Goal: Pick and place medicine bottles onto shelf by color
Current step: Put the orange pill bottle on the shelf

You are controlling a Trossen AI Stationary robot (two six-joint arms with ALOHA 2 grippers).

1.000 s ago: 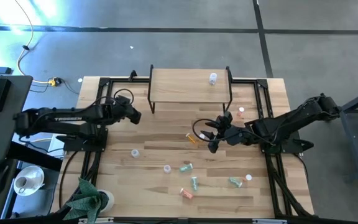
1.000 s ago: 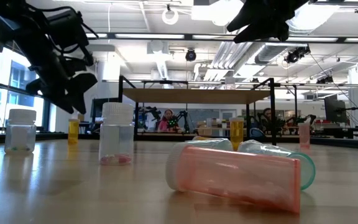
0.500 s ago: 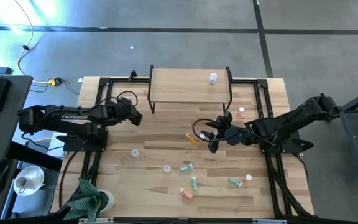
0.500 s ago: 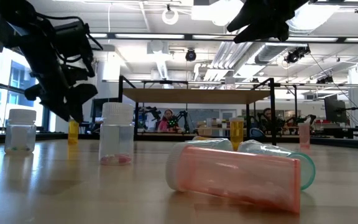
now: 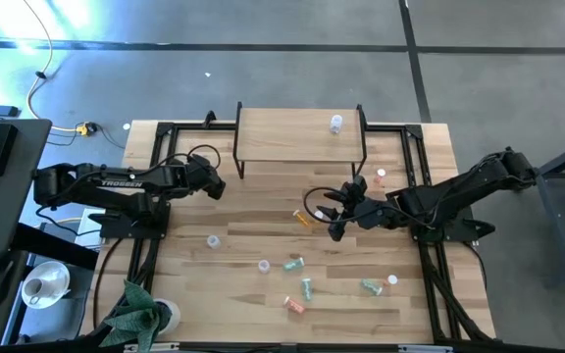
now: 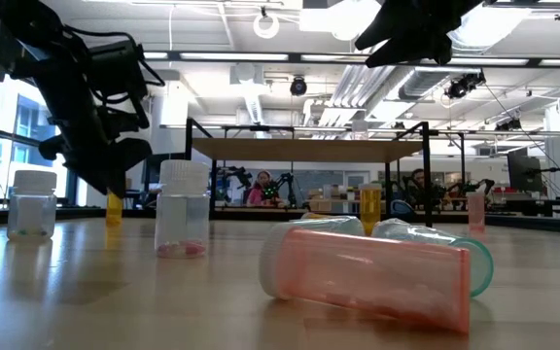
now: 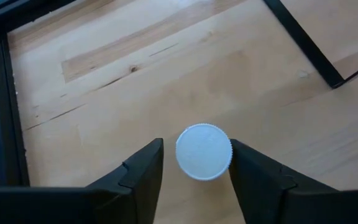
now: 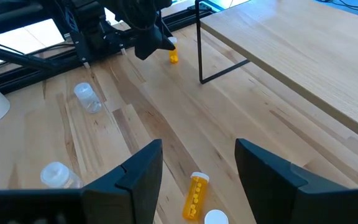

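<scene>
High camera: straight down, whole table (image 5: 263, 211). Low camera: tabletop level, facing the room. Wrist cameras: close, looking past own fingers. High and low both take in the shelf (image 5: 300, 134).

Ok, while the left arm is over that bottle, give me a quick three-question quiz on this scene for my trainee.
1. True or false: the shelf carries three bottles.
2. What sits between the left gripper's fingers? A) a white bottle cap B) a green bottle C) nothing
3. The orange bottle just ahead of the right gripper: upright or lying?

Key:
1. False: only one clear bottle stands on it.
2. A
3. Lying on the table.
</scene>
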